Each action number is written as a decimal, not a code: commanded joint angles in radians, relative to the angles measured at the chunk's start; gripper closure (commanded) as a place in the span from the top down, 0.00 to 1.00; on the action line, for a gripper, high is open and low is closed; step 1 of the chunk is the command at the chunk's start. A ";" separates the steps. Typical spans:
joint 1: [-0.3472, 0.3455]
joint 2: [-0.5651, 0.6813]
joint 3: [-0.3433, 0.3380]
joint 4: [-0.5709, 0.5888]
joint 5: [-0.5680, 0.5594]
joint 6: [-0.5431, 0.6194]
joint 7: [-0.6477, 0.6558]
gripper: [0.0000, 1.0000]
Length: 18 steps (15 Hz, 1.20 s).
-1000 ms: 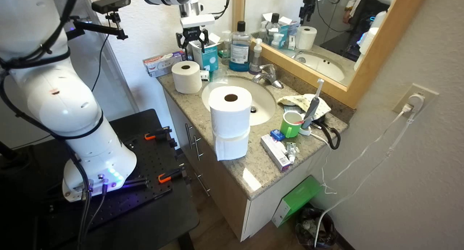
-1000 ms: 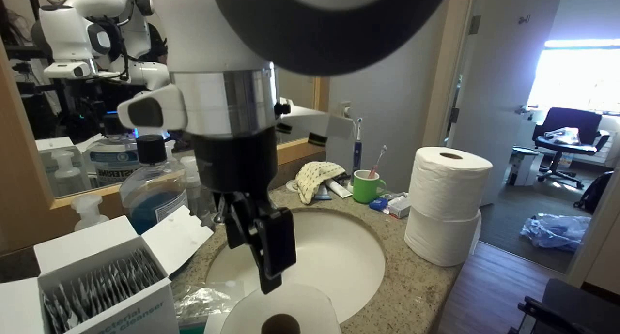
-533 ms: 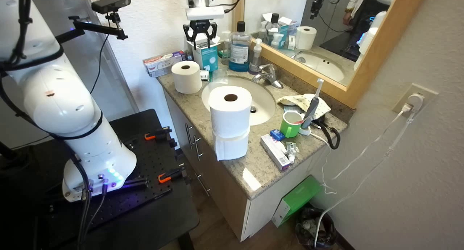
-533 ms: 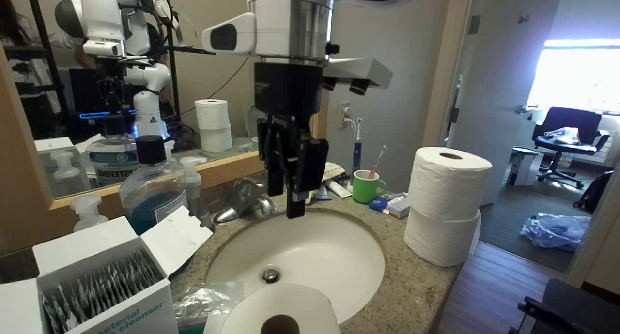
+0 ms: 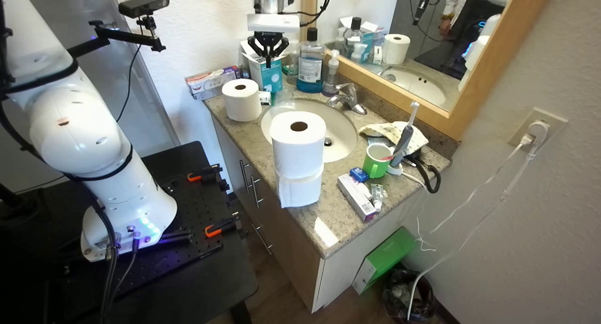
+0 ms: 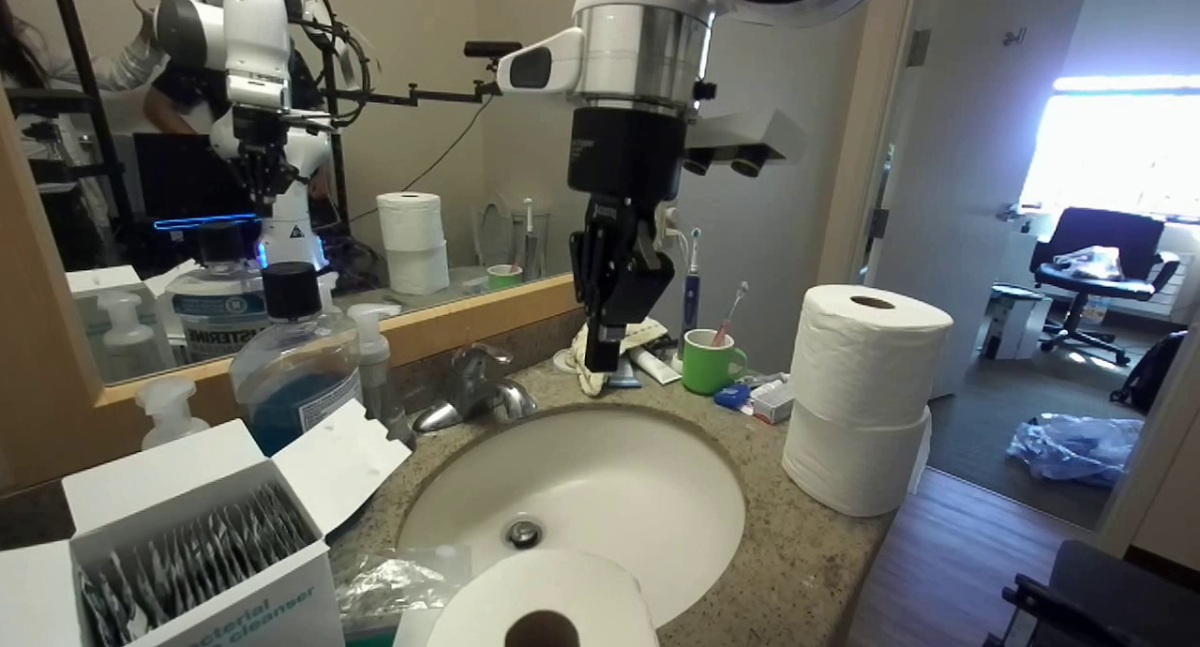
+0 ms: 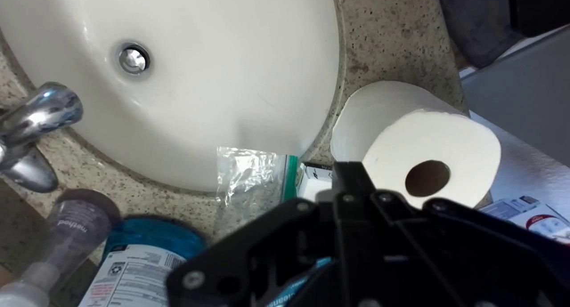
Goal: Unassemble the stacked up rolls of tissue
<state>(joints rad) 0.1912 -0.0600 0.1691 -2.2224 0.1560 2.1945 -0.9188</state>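
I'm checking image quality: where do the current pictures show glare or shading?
In an exterior view, the bright white window washes out; in an exterior view, white glare marks the speckled stone countertop; in the wrist view, the clear, green-edged plastic bag glints, and the side of the white cylindrical paper roll looks greyer than its end.

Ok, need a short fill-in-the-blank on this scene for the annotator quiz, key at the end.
1. The stack of rolls on the counter is made up of ____ of them.
2. The lone roll stands ____ the stack (touching / apart from).
3. The gripper, holding nothing, is ____ (open / shut).
4. The outside of the mug is coloured ____.

Missing words: two; apart from; shut; green.
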 commanded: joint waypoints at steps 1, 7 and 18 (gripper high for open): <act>-0.005 -0.051 -0.021 -0.012 0.079 -0.025 -0.020 0.00; -0.003 -0.144 -0.054 -0.052 0.143 -0.029 -0.004 0.40; -0.008 -0.232 -0.151 -0.143 0.207 -0.040 -0.006 1.00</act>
<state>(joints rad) 0.1905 -0.2533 0.0319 -2.3373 0.3474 2.1719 -0.9193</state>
